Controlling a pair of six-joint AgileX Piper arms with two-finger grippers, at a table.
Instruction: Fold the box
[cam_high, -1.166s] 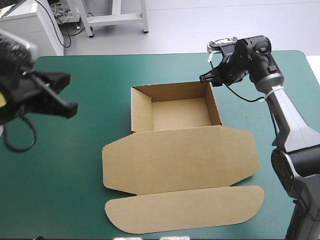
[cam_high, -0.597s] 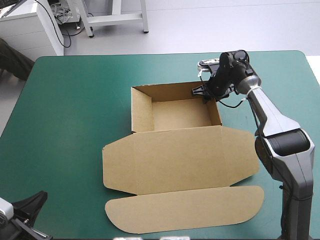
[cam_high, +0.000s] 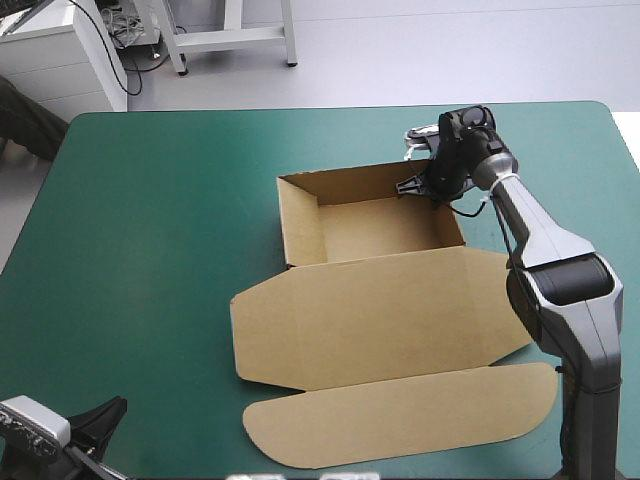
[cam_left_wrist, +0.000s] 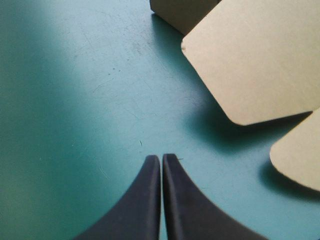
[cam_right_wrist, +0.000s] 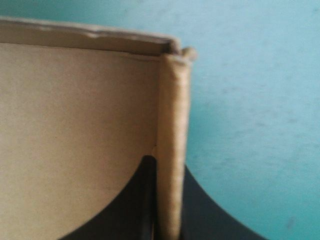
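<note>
The right pincer (cam_high: 411, 187) nips the box (cam_high: 385, 228) wall; the left pincer (cam_left_wrist: 161, 158) hangs closed, empty, far from it.

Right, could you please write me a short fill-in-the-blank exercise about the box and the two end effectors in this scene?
1. The black-fingered right end effector is shut on a ___ of the brown cardboard box.
2. The black-fingered left end effector, over the teal-green table cover, is shut and holds ___.
3. The box's wide lid sticks out ___ the cover.
Missing words: wall; nothing; above.
</note>
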